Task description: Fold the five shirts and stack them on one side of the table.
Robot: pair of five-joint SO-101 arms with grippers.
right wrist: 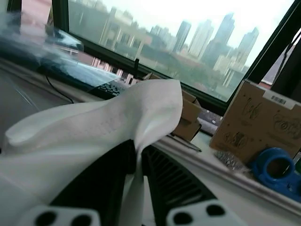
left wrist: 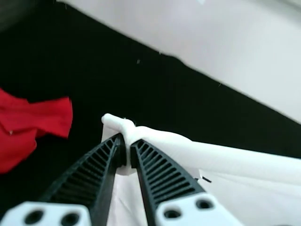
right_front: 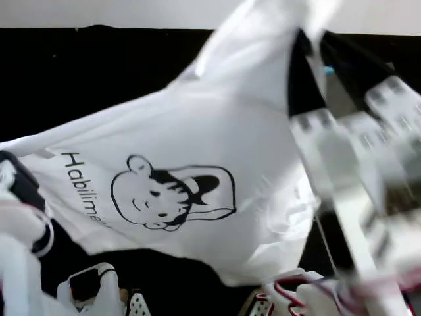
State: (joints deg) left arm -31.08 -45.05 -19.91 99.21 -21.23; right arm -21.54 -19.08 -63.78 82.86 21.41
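the task looks already under way: the white shirt [right_front: 217,131] hangs spread and unfolded above the black table [right_front: 79,72], its edges pinched in the closed left gripper [left wrist: 127,142] and right gripper [right wrist: 138,153], a red shirt [left wrist: 28,127] lies crumpled, and some shirts seem already folded and stacked at the right.

1 white shirt [right_front: 217,131] hangs spread over the black table [right_front: 79,72], with its cartoon print [right_front: 172,196] facing the camera. Right arm [right_front: 355,178] is up high, blurred, at the shirt's right edge. Left arm [right_front: 23,227] is at the shirt's lower-left corner.
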